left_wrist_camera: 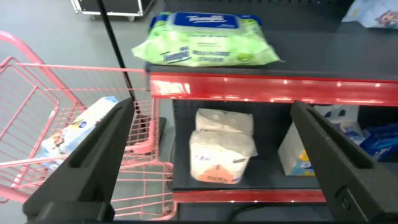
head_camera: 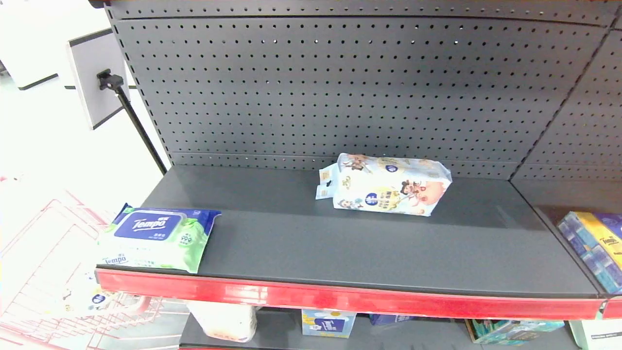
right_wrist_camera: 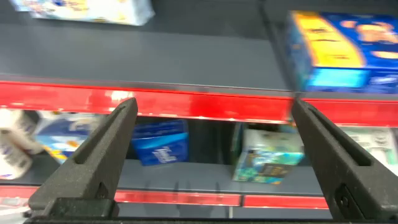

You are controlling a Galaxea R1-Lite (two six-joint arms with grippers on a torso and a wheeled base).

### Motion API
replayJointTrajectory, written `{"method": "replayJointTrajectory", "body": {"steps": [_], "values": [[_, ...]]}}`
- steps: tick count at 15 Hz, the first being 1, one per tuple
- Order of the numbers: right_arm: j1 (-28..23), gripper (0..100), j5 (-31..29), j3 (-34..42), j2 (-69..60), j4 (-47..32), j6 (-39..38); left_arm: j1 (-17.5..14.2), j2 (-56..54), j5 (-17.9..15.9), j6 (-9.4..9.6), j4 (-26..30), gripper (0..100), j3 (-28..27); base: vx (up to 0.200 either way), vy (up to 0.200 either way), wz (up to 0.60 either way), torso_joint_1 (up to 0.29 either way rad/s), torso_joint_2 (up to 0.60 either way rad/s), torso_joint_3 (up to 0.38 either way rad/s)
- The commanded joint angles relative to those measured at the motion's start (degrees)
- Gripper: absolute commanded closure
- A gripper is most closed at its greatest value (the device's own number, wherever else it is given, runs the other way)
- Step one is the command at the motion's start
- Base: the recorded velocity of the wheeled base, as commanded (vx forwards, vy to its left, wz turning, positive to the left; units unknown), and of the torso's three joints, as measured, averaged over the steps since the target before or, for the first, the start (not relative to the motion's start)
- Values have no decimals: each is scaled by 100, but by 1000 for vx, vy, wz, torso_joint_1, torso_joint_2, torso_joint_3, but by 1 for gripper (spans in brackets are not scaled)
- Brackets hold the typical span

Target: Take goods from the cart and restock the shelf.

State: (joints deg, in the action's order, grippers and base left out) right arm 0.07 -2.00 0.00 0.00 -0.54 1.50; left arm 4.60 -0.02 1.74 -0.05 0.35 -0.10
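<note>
Head view showed me wipes (head_camera: 158, 238) and tissues (head_camera: 386, 184) shelved, a pack (left_wrist_camera: 74, 134) waiting in the cart (left_wrist_camera: 62, 65), both jaws released, empty.

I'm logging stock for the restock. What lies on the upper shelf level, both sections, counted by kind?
Green wipes pack: 1
Cartoon-print tissue pack: 1
Blue-and-yellow pack: 1
Total: 3

Bright light, glare on red shelf edge (head_camera: 311, 294), washed-out floor (head_camera: 39, 146)
</note>
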Motion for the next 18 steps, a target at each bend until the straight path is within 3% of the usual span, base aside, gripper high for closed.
{"method": "replayJointTrajectory", "body": {"steps": [1, 18], "values": [[1, 0, -2, 0, 9, 1, 8, -3, 2, 1, -4, 0, 0, 1, 0, 200, 0, 7, 2, -2], [1, 0, -2, 0, 9, 1, -1, -3, 2, 1, -4, 0, 0, 1, 0, 200, 0, 3, 2, 3]]}}
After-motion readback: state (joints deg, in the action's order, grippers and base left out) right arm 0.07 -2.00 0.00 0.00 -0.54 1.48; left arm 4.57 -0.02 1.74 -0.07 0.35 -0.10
